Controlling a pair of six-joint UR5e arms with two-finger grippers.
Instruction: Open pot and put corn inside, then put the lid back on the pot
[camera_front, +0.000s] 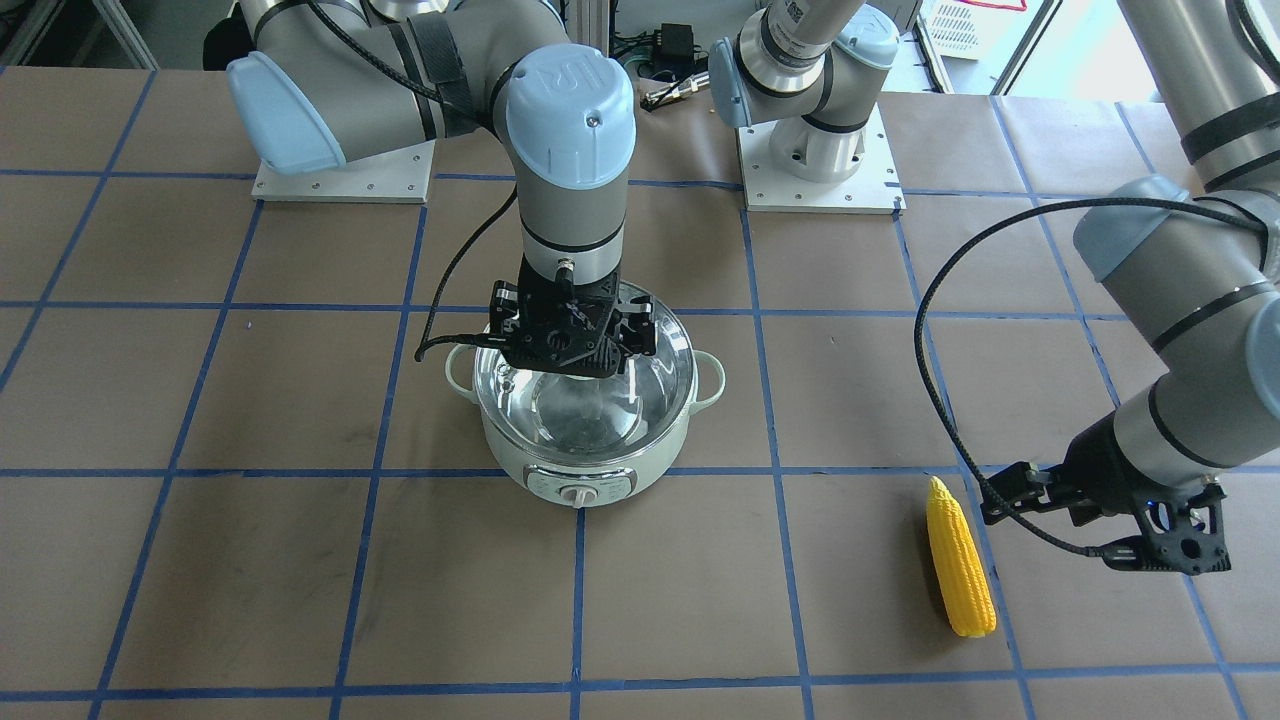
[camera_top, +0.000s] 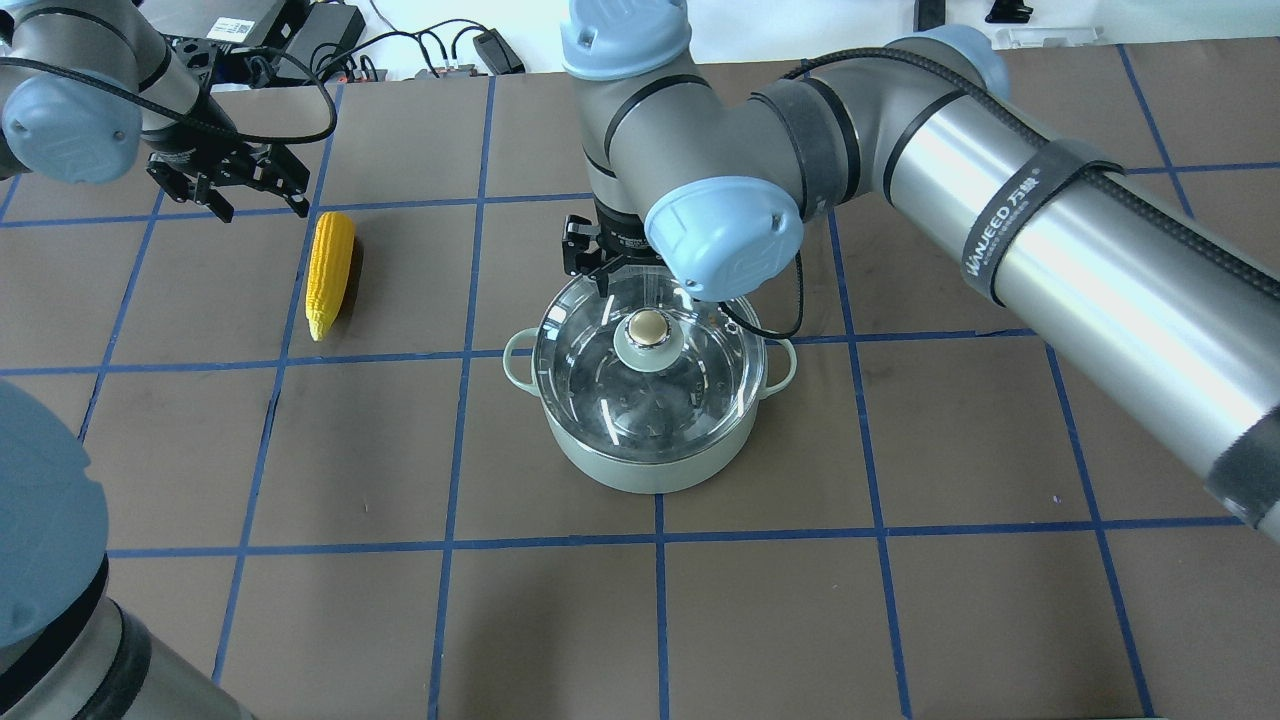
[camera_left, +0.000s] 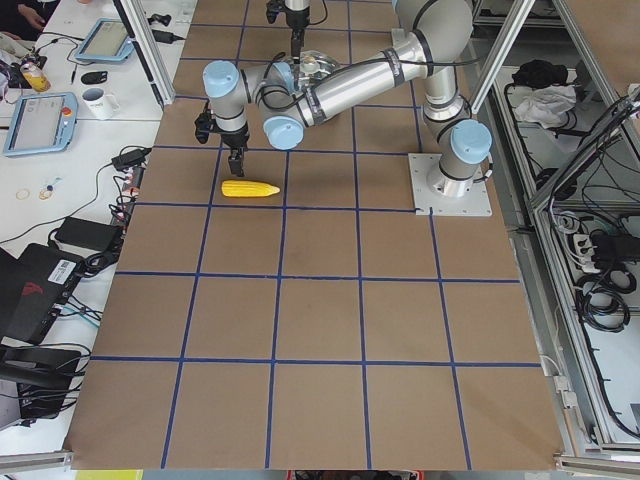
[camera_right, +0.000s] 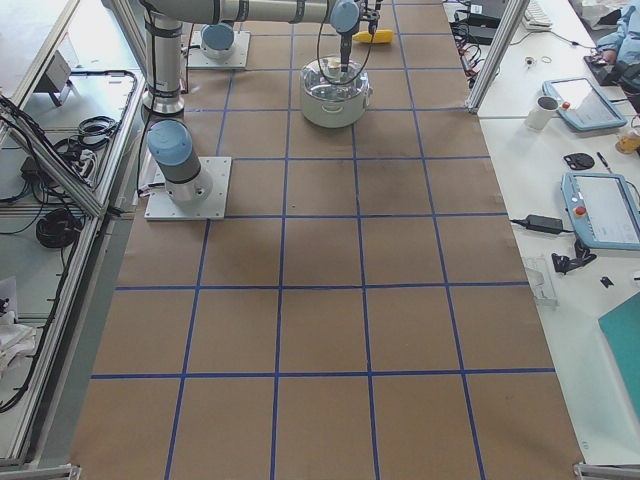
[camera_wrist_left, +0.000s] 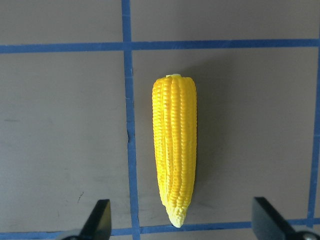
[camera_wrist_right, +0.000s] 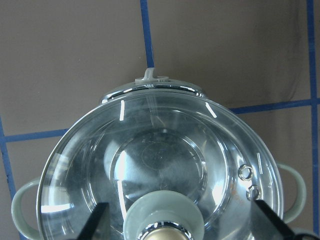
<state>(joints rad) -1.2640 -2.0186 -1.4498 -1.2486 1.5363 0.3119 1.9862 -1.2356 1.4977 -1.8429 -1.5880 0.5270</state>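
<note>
The pale green pot (camera_top: 650, 475) stands mid-table with its dial (camera_front: 578, 495) facing away from the robot. The clear glass lid (camera_top: 600, 385) lies on it, its knob (camera_top: 650, 328) free. My right gripper (camera_front: 565, 352) hangs open just above the lid. In the right wrist view its fingers (camera_wrist_right: 97, 220) stand wide on either side of the knob (camera_wrist_right: 165, 231). The yellow corn (camera_top: 330, 262) lies on the table to the pot's left. My left gripper (camera_top: 258, 200) is open and empty above the table beside the corn (camera_wrist_left: 175, 150).
The table is brown paper with a blue tape grid. Both arm base plates (camera_front: 820, 190) sit at the robot's edge. Cables and power adapters (camera_top: 330, 25) lie beyond the far edge. The right arm's long link (camera_top: 1050, 230) spans the table's right half.
</note>
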